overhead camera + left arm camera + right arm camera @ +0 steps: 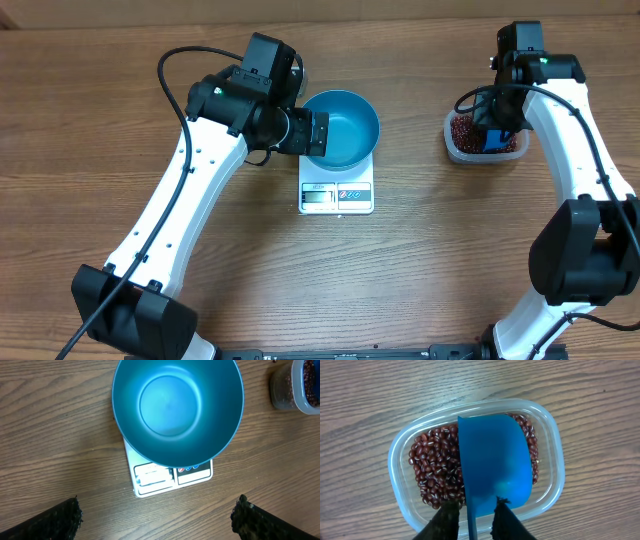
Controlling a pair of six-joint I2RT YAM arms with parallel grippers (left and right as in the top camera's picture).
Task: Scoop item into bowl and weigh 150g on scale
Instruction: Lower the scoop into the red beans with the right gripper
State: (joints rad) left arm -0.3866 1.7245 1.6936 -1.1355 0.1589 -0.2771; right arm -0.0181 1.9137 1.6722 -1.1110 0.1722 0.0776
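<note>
Overhead: left gripper (318, 133) wide open, the bowl (350, 125) just ahead of it on the scale (336, 197). Right gripper (497, 132) is over the tub (448, 138).
Left wrist: bowl is empty. Hold clear of its rim or the reading skews.
Right wrist: scoop (495, 460) handle sits between the fingers (445, 520), can't tell if it's clamped. Beans (435, 465) are ahead, under the empty blade. Get a firm hold, dip the lip, lift level.
</note>
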